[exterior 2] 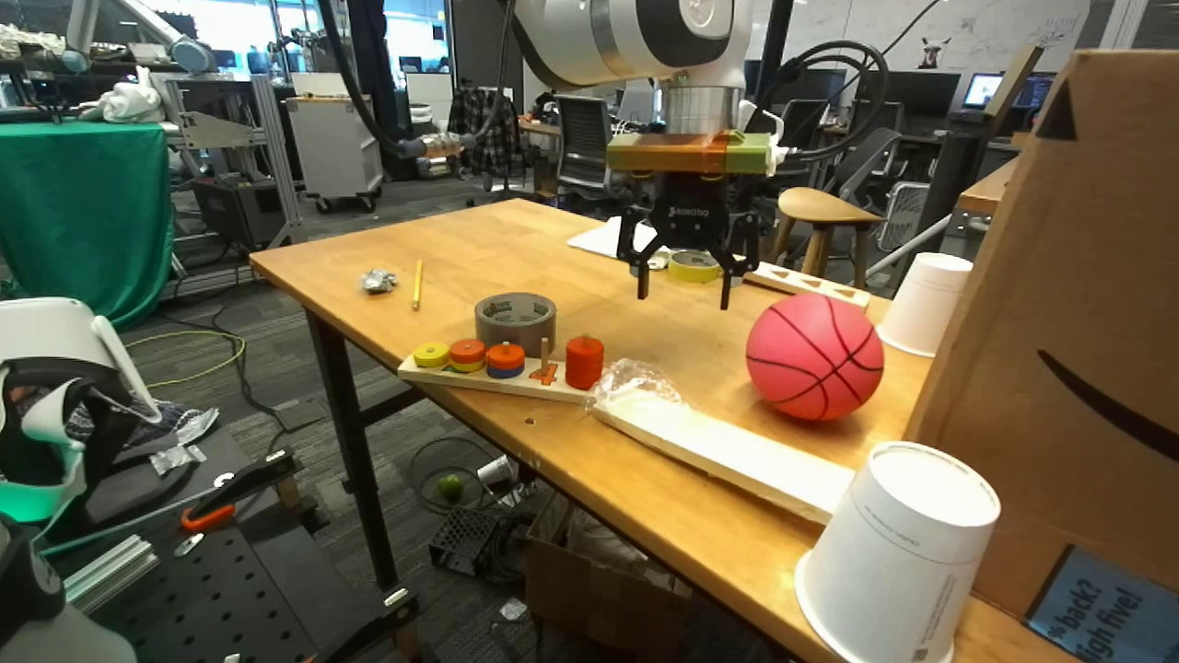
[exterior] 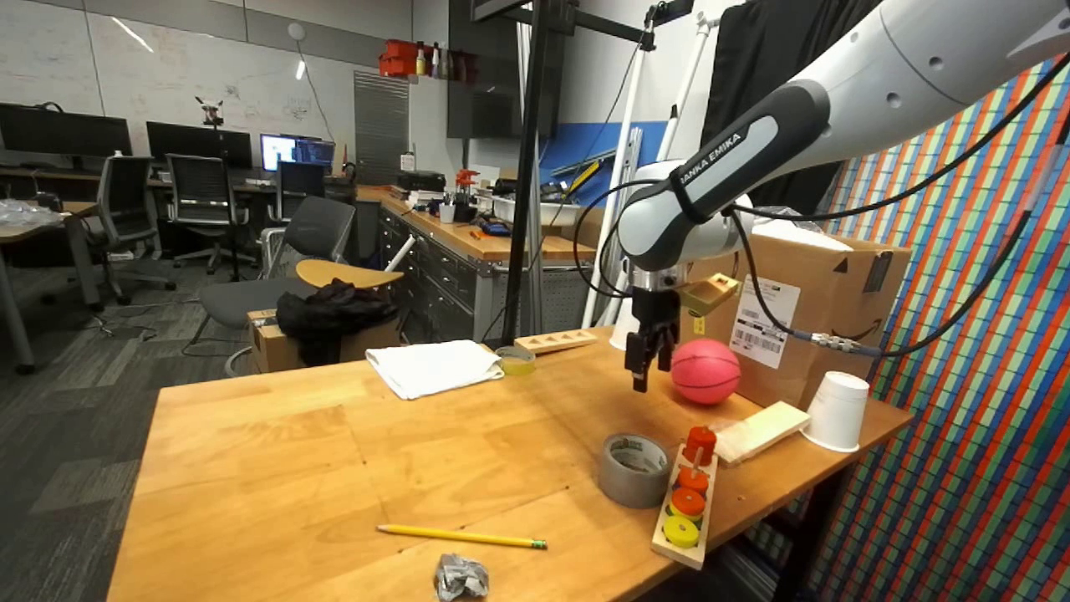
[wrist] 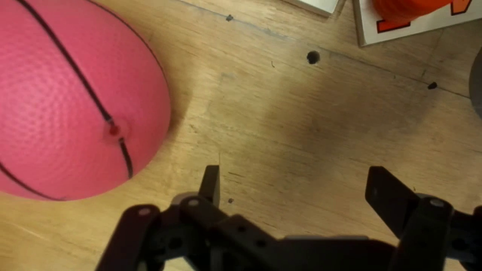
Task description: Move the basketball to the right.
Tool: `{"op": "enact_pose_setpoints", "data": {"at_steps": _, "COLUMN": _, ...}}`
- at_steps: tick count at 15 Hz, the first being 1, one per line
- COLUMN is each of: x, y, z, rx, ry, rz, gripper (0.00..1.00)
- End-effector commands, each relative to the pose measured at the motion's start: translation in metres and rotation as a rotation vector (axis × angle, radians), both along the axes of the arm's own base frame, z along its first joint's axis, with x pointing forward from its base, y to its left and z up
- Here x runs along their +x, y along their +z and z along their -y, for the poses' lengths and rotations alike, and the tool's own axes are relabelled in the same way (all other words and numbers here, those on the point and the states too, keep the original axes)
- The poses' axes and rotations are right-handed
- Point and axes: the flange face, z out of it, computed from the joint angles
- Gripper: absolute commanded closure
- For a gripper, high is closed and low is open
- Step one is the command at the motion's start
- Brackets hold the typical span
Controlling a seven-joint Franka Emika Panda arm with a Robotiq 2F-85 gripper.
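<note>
One end of the wooden table (exterior: 292, 468) is occupied by a cardboard box (exterior 2: 1059, 276). The gripper (exterior 2: 684, 296) is held in midair with its fingers (wrist: 391, 199) spread, while the basketball (exterior 2: 815, 357) is supported by the table just beside the box. Farther from the box, a grey tape roll (exterior: 633, 489) and a yellow pencil (exterior: 460, 536) are placed.

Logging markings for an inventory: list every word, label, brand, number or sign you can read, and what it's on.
"ANKA EMIKA" (start unclear): robot arm.
"ROBOTIQ": gripper.
"4": wooden peg board.
"% back?" and "igh five!" (starts unclear): blue strip on the cardboard box.
Curved black mark, no words: same box.
Too small or blurred: barcoded label on that box, print on the tape roll and white cup, whiteboard writing.
</note>
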Motion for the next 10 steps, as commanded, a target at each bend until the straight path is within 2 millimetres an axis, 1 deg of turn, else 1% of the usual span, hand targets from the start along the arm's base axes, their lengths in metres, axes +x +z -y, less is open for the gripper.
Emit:
{"op": "enact_pose_setpoints", "data": {"at_steps": 1, "x": 0.001, "y": 0.015, "z": 0.017, "rx": -0.026, "ry": -0.024, "rz": -0.014, "gripper": 0.00}}
{"op": "enact_pose_setpoints", "data": {"at_steps": 5, "x": -0.006, "y": 0.018, "z": 0.033, "rx": -0.051, "ry": -0.051, "rz": -0.049, "gripper": 0.00}}
{"op": "enact_pose_setpoints", "data": {"at_steps": 10, "x": -0.011, "y": 0.022, "z": 0.043, "rx": -0.076, "ry": -0.060, "rz": -0.041, "gripper": 0.00}}
